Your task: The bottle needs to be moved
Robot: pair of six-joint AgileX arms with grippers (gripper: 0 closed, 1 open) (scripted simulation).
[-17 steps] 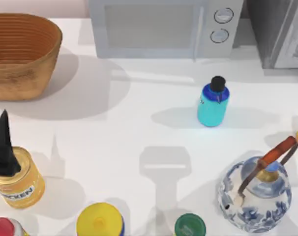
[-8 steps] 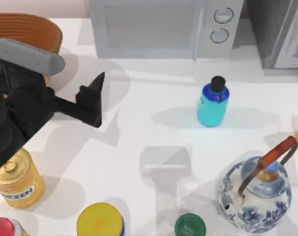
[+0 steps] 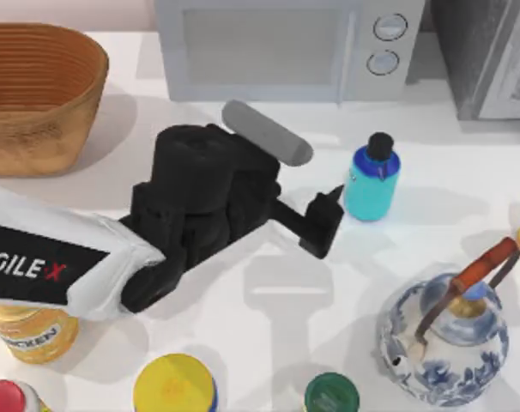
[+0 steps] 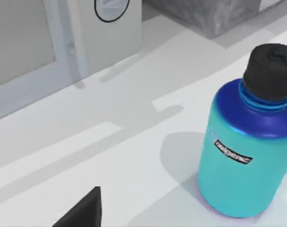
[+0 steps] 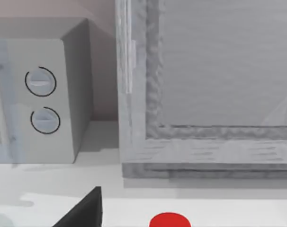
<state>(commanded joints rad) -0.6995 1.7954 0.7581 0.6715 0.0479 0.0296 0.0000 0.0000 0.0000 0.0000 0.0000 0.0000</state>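
Observation:
The bottle (image 3: 371, 193), turquoise with a darker blue shoulder and a black cap, stands upright on the white table in front of the microwave's dials. My left gripper (image 3: 326, 221) hangs just left of it, nearly touching. The gripper is open and nothing is between its fingers. In the left wrist view the bottle (image 4: 243, 165) is close, and one dark fingertip (image 4: 84, 213) shows short of it. My right arm stays parked off the right side. Its wrist view faces the microwave and a grey cabinet.
A microwave (image 3: 277, 47) and a grey cabinet (image 3: 492, 51) line the back, with a wicker basket (image 3: 37, 94) at the back left. A blue-and-white teapot (image 3: 444, 339) stands at the front right. Several cans (image 3: 174, 386) line the front edge.
My left arm has swung from the left side of the table to the middle. Its gripper now sits beside the bottle, which has not moved.

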